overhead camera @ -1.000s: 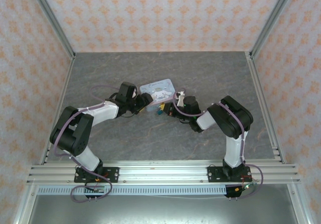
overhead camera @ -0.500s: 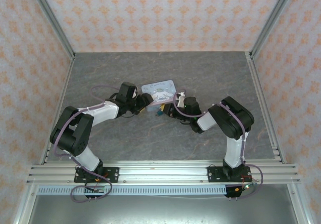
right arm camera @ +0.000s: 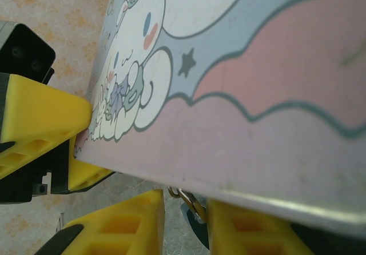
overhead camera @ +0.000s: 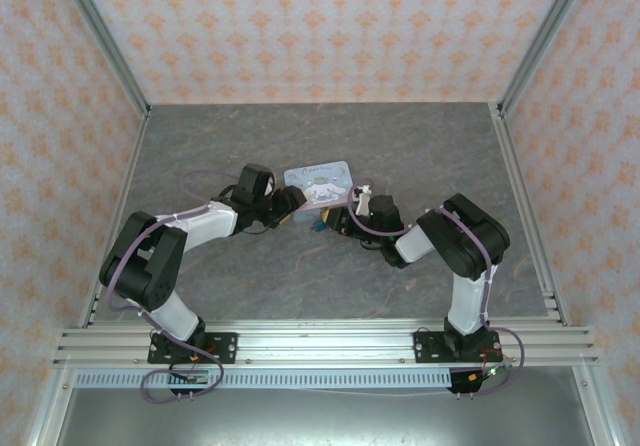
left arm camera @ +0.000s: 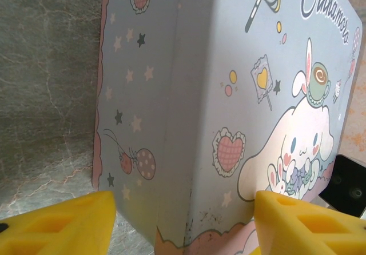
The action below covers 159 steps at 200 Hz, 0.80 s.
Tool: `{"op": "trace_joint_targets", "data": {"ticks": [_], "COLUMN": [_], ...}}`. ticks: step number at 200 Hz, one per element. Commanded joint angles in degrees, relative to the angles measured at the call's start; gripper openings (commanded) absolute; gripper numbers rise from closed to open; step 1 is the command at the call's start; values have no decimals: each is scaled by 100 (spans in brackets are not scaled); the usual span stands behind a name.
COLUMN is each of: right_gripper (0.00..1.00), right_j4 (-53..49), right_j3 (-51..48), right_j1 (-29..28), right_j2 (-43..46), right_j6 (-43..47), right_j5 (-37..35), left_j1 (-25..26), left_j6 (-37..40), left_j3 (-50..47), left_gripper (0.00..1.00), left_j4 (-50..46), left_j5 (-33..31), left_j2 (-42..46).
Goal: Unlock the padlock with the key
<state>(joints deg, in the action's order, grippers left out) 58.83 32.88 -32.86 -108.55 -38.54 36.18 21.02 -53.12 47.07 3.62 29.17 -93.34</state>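
Since one second ago, the right arm's wrist has shifted slightly away from the tin toward the near edge of the table. The tin has shifted slightly to the right, and the left arm holds its position.

Right gripper (right arm camera: pixel 186 215): the jaws stand partly open, with a narrow gap between the yellow fingers (right arm camera: pixel 114 229). In that gap sit the small dark teal padlock (right arm camera: pixel 195 227) and a small brass-coloured metal ring (right arm camera: pixel 180 196) above it. Whether either finger touches the padlock cannot be told. The padlock hangs just below the near edge of the pale blue rectangular cartoon-printed tin (overhead camera: pixel 318 179). In the top view it shows as a tiny teal spot just beside that edge, between the two grippers.

Left gripper (left arm camera: pixel 183 223): the jaws stand wide, closed on the tin. One yellow finger bears on the tin's starred side wall. The other sits against its printed face beside the white cartoon figure. In the right wrist view, one of these fingers meets the tin's corner.

The tin sits near the centre of the grey marbled table (overhead camera: pixel 300 136). The left arm reaches the tin from its left. The right arm reaches it from its right and near side. Patterned peach walls (overhead camera: pixel 330 26) stand beyond the tin. An aluminium rail (overhead camera: pixel 320 344) carrying both arm bases runs along the near edge.
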Motion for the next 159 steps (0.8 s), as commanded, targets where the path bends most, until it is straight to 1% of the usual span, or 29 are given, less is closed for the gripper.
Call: {"op": "trace_joint_targets", "data": {"ticks": [1, 43, 123, 159], "right_gripper": [26, 22, 0, 0], "right_j4": [311, 306, 262, 276], "right_j3": [-64, 16, 70, -66], "right_j1": [-49, -54, -47, -37], "right_j2": [161, 62, -5, 133], "right_j6": [-2, -39, -101, -105], "right_j5": [-56, -28, -75, -286], "left_j1": [38, 34, 39, 34], "left_j6": [-17, -27, -20, -4], "left_j3": [-181, -194, -185, -182], "left_gripper": [64, 63, 63, 63], "left_j4": [-491, -481, -494, -522], "left_j5": [-217, -215, -214, -243], "left_j2": [-124, -129, -127, -127]}}
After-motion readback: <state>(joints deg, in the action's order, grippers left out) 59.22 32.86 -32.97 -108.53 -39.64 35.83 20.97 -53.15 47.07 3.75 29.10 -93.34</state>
